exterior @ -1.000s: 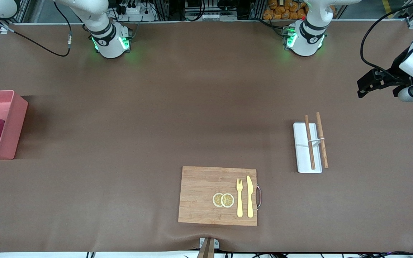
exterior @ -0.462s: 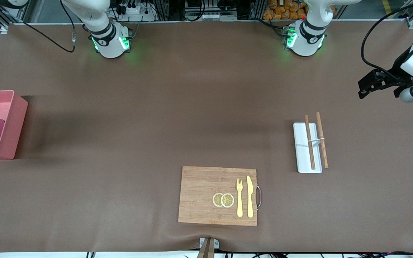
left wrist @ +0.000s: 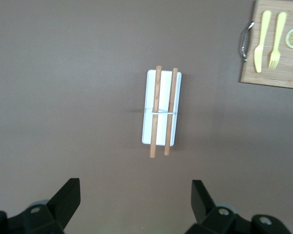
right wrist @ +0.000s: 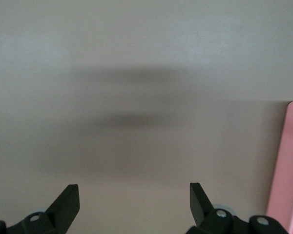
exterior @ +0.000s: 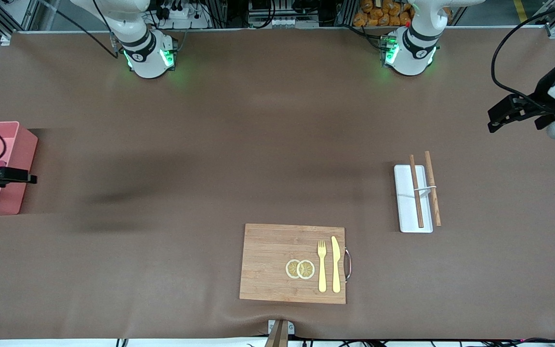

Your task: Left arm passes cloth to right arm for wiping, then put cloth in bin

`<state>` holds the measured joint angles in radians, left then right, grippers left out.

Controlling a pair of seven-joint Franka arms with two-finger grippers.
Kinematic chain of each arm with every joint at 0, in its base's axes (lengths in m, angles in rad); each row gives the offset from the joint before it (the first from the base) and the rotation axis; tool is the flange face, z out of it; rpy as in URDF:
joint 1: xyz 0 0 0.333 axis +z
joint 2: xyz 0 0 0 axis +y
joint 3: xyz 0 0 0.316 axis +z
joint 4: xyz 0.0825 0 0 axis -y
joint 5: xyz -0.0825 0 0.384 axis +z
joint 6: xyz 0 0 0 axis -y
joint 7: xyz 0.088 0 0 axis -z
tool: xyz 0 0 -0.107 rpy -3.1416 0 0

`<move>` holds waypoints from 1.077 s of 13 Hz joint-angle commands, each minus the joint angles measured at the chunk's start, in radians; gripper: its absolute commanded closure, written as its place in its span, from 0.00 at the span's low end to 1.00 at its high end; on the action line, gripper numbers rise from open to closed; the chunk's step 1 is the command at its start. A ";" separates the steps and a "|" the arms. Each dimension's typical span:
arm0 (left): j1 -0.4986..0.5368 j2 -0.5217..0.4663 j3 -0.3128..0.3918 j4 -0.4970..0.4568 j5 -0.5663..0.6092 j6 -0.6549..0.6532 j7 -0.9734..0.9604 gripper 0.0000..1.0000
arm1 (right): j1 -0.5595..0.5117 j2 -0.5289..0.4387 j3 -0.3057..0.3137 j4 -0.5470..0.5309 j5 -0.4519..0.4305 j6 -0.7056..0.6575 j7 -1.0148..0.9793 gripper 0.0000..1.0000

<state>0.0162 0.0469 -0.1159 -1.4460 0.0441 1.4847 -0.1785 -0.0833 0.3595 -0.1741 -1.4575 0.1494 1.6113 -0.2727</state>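
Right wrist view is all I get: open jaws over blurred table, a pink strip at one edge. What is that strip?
Observer: A wall of the salmon-pink rectangular plastic bin; the right gripper hangs over it.
Operator: Does it hold the magenta-pink fuzzy cloth?
Observer: No, its jaws are empty. The cloth lies partly visible in the bin, and the right arm covers part of the bin's inside.
Operator: The other arm?
Observer: The left gripper waits, open, over the brown table at its own end.
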 commanded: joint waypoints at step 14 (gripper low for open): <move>0.036 -0.055 -0.011 -0.054 -0.013 -0.012 -0.033 0.00 | 0.180 -0.401 -0.002 -0.227 -0.077 -0.019 0.428 0.00</move>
<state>0.0440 0.0168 -0.1183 -1.4870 0.0441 1.4711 -0.2068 0.0876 -0.0315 -0.1759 -1.6706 0.0963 1.5769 0.1454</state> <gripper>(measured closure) 0.000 0.000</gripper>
